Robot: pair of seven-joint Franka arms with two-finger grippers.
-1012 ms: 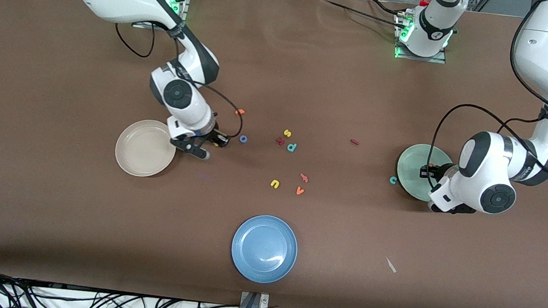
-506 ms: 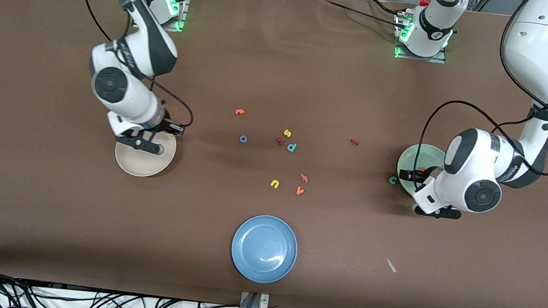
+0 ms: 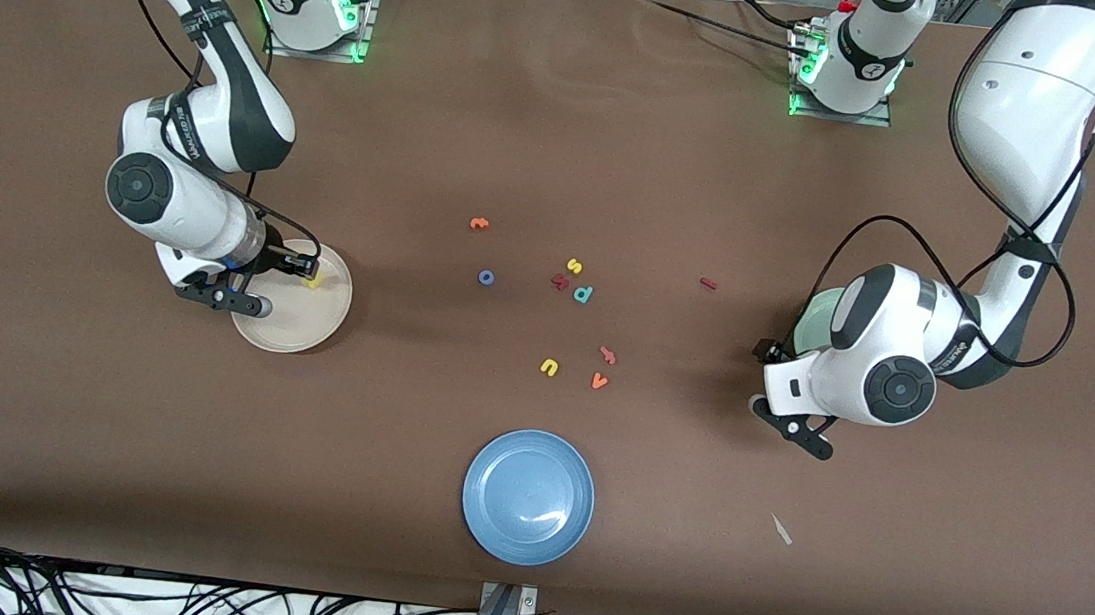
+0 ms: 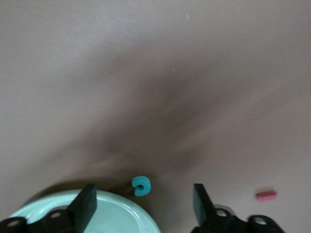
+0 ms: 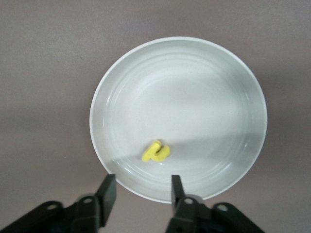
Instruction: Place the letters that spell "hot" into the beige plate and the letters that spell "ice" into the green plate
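Observation:
The beige plate (image 3: 289,328) holds a yellow h (image 3: 314,280). My right gripper (image 3: 225,298) hangs open and empty over the plate's rim (image 5: 121,77), with the h (image 5: 155,152) just ahead of it. My left arm covers most of the green plate (image 3: 810,323). My left gripper (image 4: 144,198) is open and empty, raised near the plate's edge (image 4: 121,211), and the teal c (image 4: 141,185) lies on the table below and ahead of it. The dark red i (image 3: 707,284) and blue o (image 3: 486,278) lie mid-table. I cannot tell which of two orange letters (image 3: 480,224) (image 3: 608,356) is the t.
A blue plate (image 3: 528,497) sits near the front camera. Loose letters lie mid-table: yellow s (image 3: 574,266), dark red k (image 3: 560,282), teal p (image 3: 583,294), yellow u (image 3: 549,367), orange v (image 3: 599,381). A small pale scrap (image 3: 780,529) lies toward the left arm's end.
My right gripper swung from beside the blue o to the beige plate and opened; the yellow h now lies in the plate. My left gripper opened and slid off the green plate toward the teal c.

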